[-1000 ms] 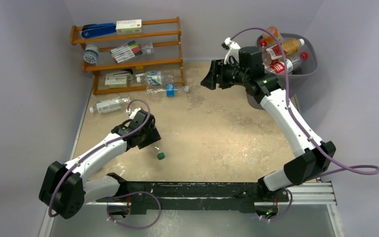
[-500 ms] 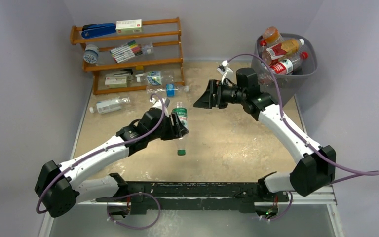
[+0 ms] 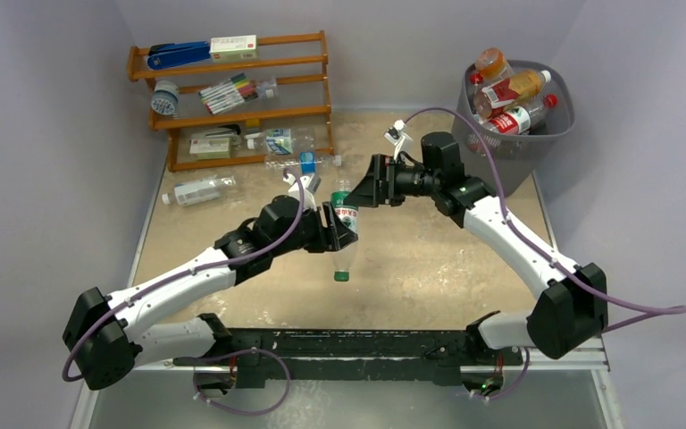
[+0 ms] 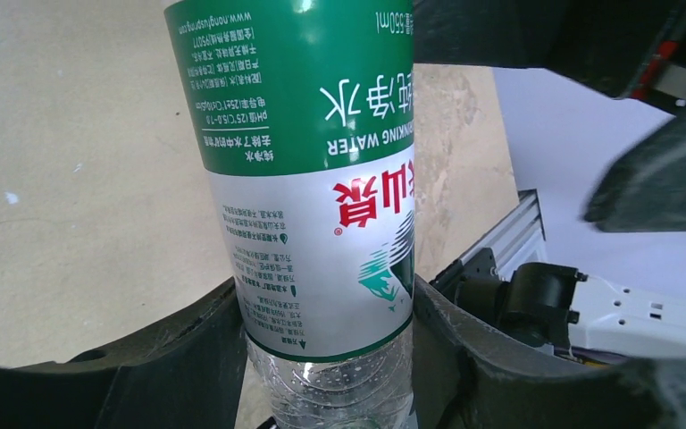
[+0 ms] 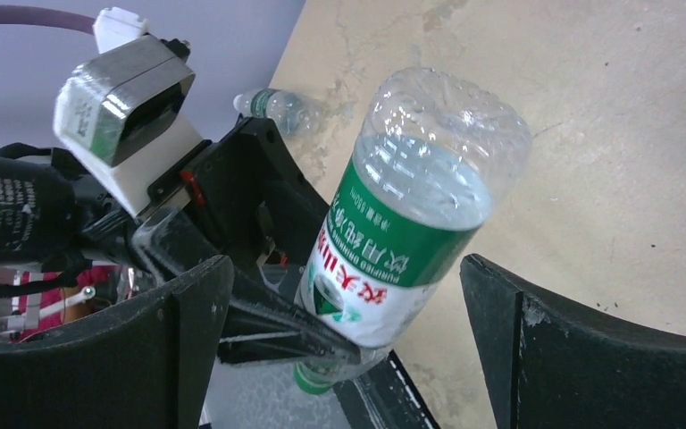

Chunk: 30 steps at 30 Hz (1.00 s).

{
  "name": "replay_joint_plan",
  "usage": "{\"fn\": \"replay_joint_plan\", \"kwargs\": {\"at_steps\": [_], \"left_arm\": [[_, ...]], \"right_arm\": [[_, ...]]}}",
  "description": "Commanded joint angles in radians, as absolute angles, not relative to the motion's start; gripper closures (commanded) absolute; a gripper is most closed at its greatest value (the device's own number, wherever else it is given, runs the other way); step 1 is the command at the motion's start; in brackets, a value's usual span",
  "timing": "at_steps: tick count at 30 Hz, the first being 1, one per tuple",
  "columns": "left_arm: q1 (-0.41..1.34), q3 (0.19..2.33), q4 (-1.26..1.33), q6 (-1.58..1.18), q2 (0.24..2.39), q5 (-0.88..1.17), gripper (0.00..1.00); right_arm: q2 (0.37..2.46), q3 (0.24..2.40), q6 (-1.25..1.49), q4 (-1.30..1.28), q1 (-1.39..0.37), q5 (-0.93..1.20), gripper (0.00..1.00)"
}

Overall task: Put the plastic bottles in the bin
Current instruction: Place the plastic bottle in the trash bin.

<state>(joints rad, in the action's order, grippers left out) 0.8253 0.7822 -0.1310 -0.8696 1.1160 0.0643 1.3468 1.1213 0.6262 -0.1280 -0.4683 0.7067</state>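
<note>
A clear bottle (image 3: 347, 231) with a green and white label hangs cap down over the middle of the table. My left gripper (image 3: 341, 234) is shut on its lower body, and in the left wrist view both fingers press the bottle (image 4: 313, 179) at the label's edge. My right gripper (image 3: 363, 191) stands open just beyond the bottle's upturned base. In the right wrist view the bottle (image 5: 393, 232) sits between the spread fingers, touching neither. The grey mesh bin (image 3: 561, 125) at the back right holds several bottles (image 3: 511, 89). More bottles lie at the left (image 3: 198, 190) and near the rack (image 3: 304, 162).
A wooden shelf rack (image 3: 232, 98) at the back left carries markers, a blue stapler, boxes and a bottle on its lowest shelf. A black rail (image 3: 366, 344) runs along the near edge between the arm bases.
The left arm lifted the green-labelled bottle off the table and carried it right toward the centre. The right arm came forward and down to the bottle, its jaws opening wide.
</note>
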Motion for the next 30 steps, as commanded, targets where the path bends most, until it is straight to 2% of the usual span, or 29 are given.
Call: {"fn": "replay_joint_plan", "kwargs": {"at_steps": [1, 6, 14, 16, 22, 26, 30], "left_arm": [[0.855, 0.839, -0.04, -0.845, 1.118, 0.08, 0.44], [0.884, 0.844, -0.023, -0.847, 1.12, 0.072, 0.44], [0.9, 0.845, -0.026, -0.843, 1.114, 0.05, 0.43], [0.903, 0.845, -0.026, -0.843, 1.114, 0.048, 0.43], [0.907, 0.847, -0.059, -0.837, 1.115, 0.011, 0.41], [0.906, 0.858, -0.12, -0.825, 1.088, -0.053, 0.27], [0.906, 0.863, -0.153, -0.82, 1.017, -0.097, 0.24]], "right_arm": [[1.363, 1.113, 0.637, -0.073, -0.492, 0.718, 0.0], [1.389, 1.111, 0.635, -0.069, -0.515, 0.692, 0.01], [1.414, 1.103, 0.623, -0.081, -0.529, 0.666, 0.1], [1.411, 1.094, 0.63, -0.065, -0.533, 0.668, 0.15], [1.392, 1.096, 0.643, -0.048, -0.534, 0.665, 0.53], [1.369, 1.15, 0.633, -0.106, -0.533, 0.657, 0.56], [1.374, 1.265, 0.607, -0.19, -0.515, 0.586, 0.57]]}}
